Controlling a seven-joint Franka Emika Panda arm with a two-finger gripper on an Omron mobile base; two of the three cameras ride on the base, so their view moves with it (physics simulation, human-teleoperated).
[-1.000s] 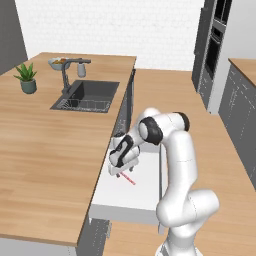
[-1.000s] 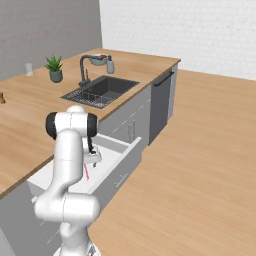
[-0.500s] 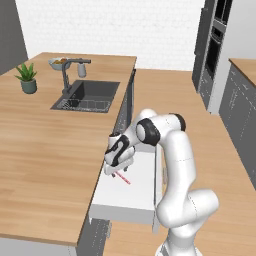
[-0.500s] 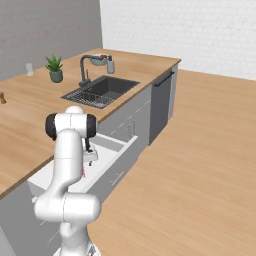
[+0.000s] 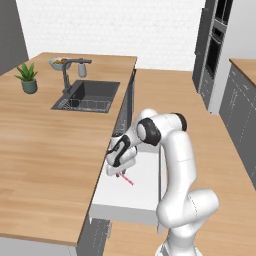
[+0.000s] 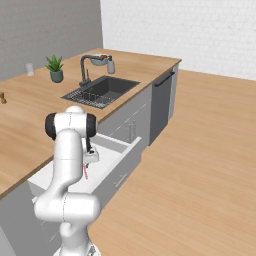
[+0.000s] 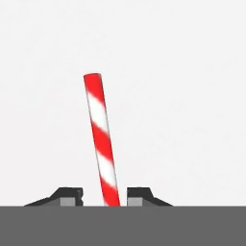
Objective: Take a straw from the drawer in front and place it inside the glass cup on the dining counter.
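Left base view: arm bent down into the open drawer (image 5: 145, 197), which juts out from under the desk (image 5: 45, 160). The gripper (image 5: 120, 172) is low over the drawer's white floor, close beside the desk's edge. The straw (image 5: 126, 179) lies on that floor, its free end poking out from under the gripper toward the drawer front.

Right base view: same pose from the other side. The gripper (image 6: 89, 164) sits inside the drawer (image 6: 107, 167), a short red stretch of straw (image 6: 85, 172) showing beside it. The glass cup (image 6: 29, 69) stands far off on the desk (image 6: 30, 115), beyond the potted plant (image 6: 55, 67) (well apart from the drawer).

Hand view: the straw (image 7: 102, 144) runs up from between the two fingertips (image 7: 67, 196). The jaws stand close on either side of it, narrow gaps visible; whether they are pinching yet I cannot tell.

Judgement: the pick-up step, at the grasp. Next calls for a firm pinch, then a straight lift clear of the drawer walls before any swing toward the cup.
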